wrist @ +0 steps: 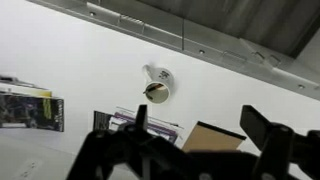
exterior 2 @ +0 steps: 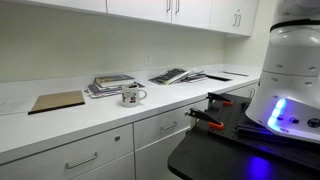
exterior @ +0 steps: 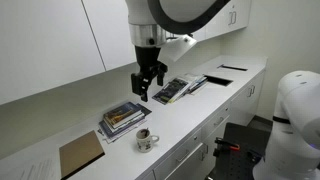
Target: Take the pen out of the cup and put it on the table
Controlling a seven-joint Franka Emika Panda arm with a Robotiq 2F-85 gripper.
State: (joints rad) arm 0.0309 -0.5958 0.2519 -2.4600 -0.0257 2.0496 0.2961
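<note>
The whitish patterned cup (exterior: 146,140) stands near the front edge of the white table (exterior: 195,112); it shows in both exterior views (exterior 2: 131,96). In the wrist view the cup (wrist: 158,84) is seen from above with the dark pen (wrist: 153,91) leaning inside it. My gripper (exterior: 150,88) hangs well above the table, behind the cup. Its fingers are apart and empty in the wrist view (wrist: 200,128). It is out of frame in an exterior view that shows only the robot base (exterior 2: 292,70).
A brown flat board (exterior: 80,155) lies beside the cup. One stack of books (exterior: 124,117) lies just behind the cup, and another spread of books (exterior: 172,90) lies farther along. Wall cabinets hang above, and drawer fronts (exterior 2: 90,158) sit below.
</note>
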